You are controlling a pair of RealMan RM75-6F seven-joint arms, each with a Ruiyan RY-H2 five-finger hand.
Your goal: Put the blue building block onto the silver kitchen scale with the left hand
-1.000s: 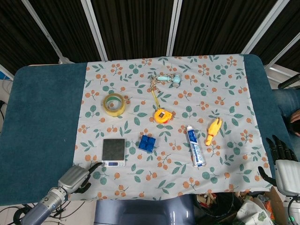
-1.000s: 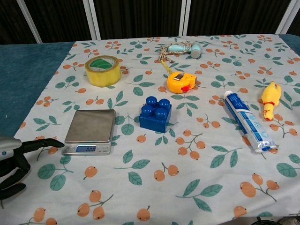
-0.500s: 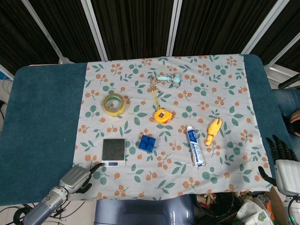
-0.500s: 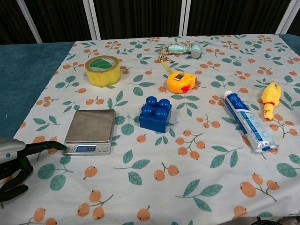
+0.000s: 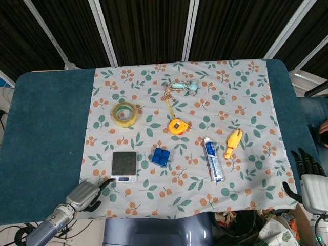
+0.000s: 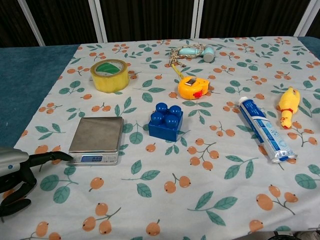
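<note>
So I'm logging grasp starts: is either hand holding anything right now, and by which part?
Nothing is held. The left hand is empty beside the scale, the block lies untouched, and the right hand is empty too.

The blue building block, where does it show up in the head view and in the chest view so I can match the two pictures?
Head view: the blue plastic building block lies on the floral cloth a little left of centre, just right of the silver kitchen scale.
Chest view: the block sits near the middle, again just right of the scale.
Shared landmark: the yellow tape measure, beyond the block and slightly right in both.
</note>
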